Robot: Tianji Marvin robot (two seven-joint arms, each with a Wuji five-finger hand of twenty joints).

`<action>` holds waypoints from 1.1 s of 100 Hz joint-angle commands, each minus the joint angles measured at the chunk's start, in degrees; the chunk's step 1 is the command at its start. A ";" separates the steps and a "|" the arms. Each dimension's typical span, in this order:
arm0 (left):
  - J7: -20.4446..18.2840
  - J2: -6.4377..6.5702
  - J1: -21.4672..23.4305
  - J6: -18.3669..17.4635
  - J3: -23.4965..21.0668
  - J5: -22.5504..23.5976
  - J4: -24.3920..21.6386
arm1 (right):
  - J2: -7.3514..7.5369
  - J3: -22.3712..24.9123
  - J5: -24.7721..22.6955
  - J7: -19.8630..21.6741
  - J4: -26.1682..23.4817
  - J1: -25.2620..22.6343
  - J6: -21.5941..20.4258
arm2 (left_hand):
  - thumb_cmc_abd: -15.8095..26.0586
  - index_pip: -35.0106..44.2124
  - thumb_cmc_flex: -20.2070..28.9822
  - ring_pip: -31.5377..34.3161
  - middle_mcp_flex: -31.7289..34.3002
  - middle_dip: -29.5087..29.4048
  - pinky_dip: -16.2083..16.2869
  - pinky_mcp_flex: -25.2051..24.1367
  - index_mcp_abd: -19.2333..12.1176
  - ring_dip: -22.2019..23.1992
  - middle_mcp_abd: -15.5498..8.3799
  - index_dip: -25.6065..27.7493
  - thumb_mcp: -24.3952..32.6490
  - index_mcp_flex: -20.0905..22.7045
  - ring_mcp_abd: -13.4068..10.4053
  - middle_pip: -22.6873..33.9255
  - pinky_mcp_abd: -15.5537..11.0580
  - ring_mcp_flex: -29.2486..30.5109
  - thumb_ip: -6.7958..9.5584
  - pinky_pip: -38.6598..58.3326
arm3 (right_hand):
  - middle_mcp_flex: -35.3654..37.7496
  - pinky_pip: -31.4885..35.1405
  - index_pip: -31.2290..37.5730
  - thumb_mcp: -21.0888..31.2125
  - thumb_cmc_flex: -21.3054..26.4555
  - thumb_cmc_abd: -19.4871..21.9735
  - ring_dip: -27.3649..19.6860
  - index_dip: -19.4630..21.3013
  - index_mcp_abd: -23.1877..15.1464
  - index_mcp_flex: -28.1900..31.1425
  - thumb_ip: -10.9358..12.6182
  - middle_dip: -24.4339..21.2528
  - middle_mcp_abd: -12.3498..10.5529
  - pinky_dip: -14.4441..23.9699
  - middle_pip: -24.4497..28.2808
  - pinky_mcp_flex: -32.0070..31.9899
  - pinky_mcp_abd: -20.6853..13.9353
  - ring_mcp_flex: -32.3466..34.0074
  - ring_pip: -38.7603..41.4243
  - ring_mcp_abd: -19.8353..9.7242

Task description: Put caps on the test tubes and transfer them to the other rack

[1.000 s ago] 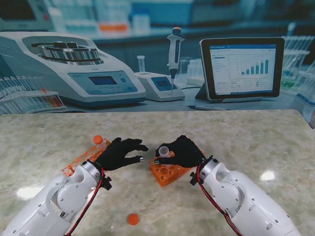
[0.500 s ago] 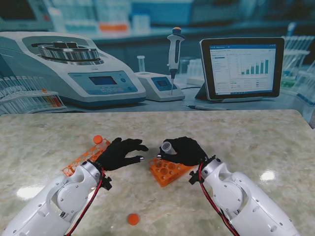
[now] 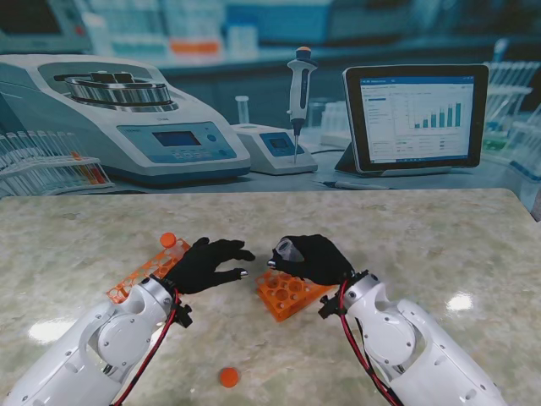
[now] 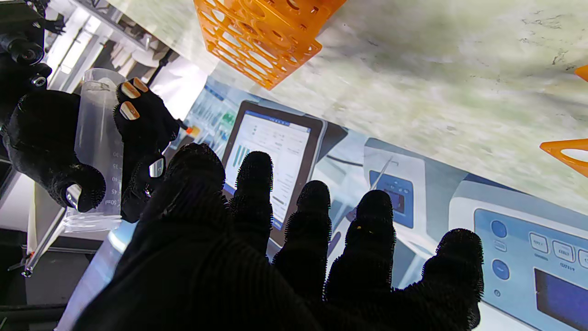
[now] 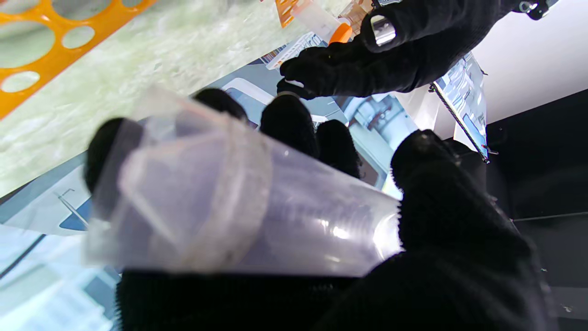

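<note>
Between right fingers: clear test tube (image 3: 286,251), uncapped, tilted, lifted off the rack
right hand (image 3: 311,258): fingers curled round the tube, thumb on the other side
rack under right hand (image 3: 288,295): orange, on the table
left hand (image 3: 205,264): fingers spread, holding nothing
left rack (image 3: 139,277): beneath the left hand
loose cap (image 3: 228,377): on the table, nearer to me
capped tube (image 3: 168,240): in the left rack

orange rack (image 3: 289,293) – black hand (image 3: 314,257)
</note>
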 commanded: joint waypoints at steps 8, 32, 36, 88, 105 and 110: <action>-0.34 0.10 0.12 0.22 -0.03 -0.11 -0.27 | -0.18 -0.07 0.21 0.83 -0.66 -0.37 0.61 | 2.56 -0.75 -0.35 0.61 1.05 0.64 1.09 -0.94 -0.41 0.72 -0.09 0.41 -1.07 1.17 0.13 -0.56 -0.88 1.12 -0.18 -0.63 | 0.84 9.04 -0.02 5.26 7.53 5.97 4.68 1.06 -5.13 1.46 -0.67 3.58 -2.82 7.41 4.12 3.93 -5.40 2.61 11.76 -6.91; -0.46 0.11 0.15 0.25 -0.07 -0.18 -0.32 | 0.00 0.30 1.88 2.54 -0.91 -0.32 1.05 | 2.86 -0.78 -0.24 0.65 0.98 0.64 1.12 -0.93 -0.40 0.81 -0.07 0.40 -1.09 1.12 0.06 -0.59 -0.92 1.34 -0.20 -0.67 | 0.58 20.81 -0.67 1.80 7.99 6.74 11.13 2.03 -3.91 1.00 -0.03 7.53 -3.73 21.93 8.26 6.98 -11.53 2.65 26.33 -12.70; -0.49 0.12 0.13 0.23 -0.05 -0.21 -0.31 | 0.01 0.40 2.27 2.77 -0.95 -0.38 0.99 | 2.82 -0.75 -0.19 0.66 1.01 0.65 1.13 -0.88 -0.45 0.82 -0.11 0.41 -1.09 1.17 0.11 -0.58 -0.92 1.38 -0.20 -0.65 | 0.88 22.42 -0.44 1.58 7.84 6.15 12.22 2.26 -3.68 0.87 -0.03 7.67 -3.57 24.00 8.38 7.41 -13.24 2.69 28.35 -13.69; -0.62 0.18 0.33 -0.09 -0.24 -0.06 -0.50 | 1.11 3.35 2.09 6.14 -2.88 -1.88 -2.88 | 2.83 -0.76 -0.07 0.75 1.02 0.67 1.20 -0.75 -0.29 1.00 -0.10 0.40 -1.13 1.16 0.10 -0.57 -0.87 1.59 -0.21 -0.61 | 2.86 29.97 10.60 14.17 -7.85 -21.52 17.87 32.18 -9.53 5.19 -2.16 3.75 -6.57 34.82 11.42 9.36 -23.12 2.88 36.20 -18.98; -0.74 0.22 0.50 -0.25 -0.40 0.03 -0.68 | 1.28 3.64 2.33 6.58 -2.35 -2.03 -5.00 | 2.79 -0.77 -0.04 0.77 1.00 0.67 1.19 -0.79 -0.43 1.02 -0.10 0.39 -1.12 1.17 0.00 -0.58 -0.87 1.66 -0.21 -0.63 | 5.25 31.81 20.08 13.76 -8.11 -20.28 18.07 41.24 -16.24 14.12 3.58 5.40 -7.98 35.33 13.34 9.62 -22.98 2.82 37.91 -18.33; -0.74 0.23 0.56 -0.32 -0.46 0.07 -0.73 | 1.30 3.63 2.57 6.69 -2.15 -2.05 -5.38 | 2.81 -0.75 -0.03 0.76 0.94 0.66 1.20 -0.76 -0.32 1.02 -0.10 0.40 -1.12 1.21 -0.06 -0.60 -0.86 1.64 -0.21 -0.61 | 5.35 32.36 21.46 13.06 -6.54 -19.17 18.33 43.47 -17.17 16.16 4.58 5.81 -8.30 35.47 14.55 9.71 -23.02 2.82 38.40 -18.46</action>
